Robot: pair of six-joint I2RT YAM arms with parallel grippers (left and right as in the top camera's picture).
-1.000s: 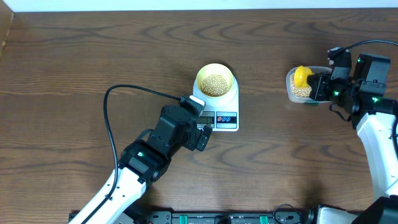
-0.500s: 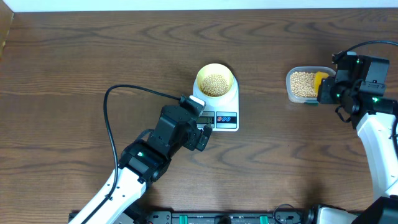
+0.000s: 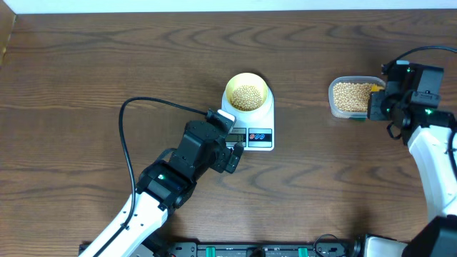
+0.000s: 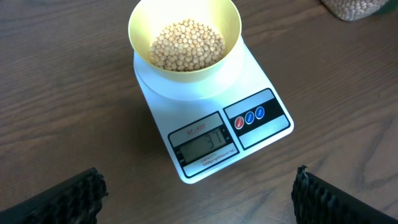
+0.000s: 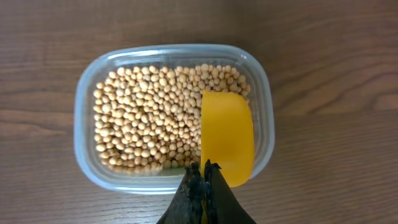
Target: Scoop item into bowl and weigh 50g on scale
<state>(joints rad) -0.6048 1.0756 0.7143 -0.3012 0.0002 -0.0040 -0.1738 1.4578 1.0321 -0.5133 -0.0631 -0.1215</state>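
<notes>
The pale-yellow bowl [image 3: 247, 91] stands on the white scale [image 3: 260, 135] with a heap of tan beans [image 4: 186, 45] inside it. The scale's display [image 4: 205, 142] is lit. My left gripper [image 4: 199, 186] hovers over the table just in front of the scale, jaws wide open and empty. At the right, my right gripper [image 5: 204, 171] is shut on the handle of a yellow spoon [image 5: 227, 137]. The spoon head lies back-up over the right side of the clear tub [image 5: 87, 112], which is full of beans [image 5: 143, 124].
The clear tub [image 3: 346, 98] sits on the wooden table at the far right, well apart from the scale. A black cable [image 3: 136, 107] loops from the left arm across the table's left half. A white wall edge runs along the back.
The right gripper drew the yellow spoon from the tub's left side back to its right side, and the spoon head turned over. The left arm, bowl and scale stayed still.
</notes>
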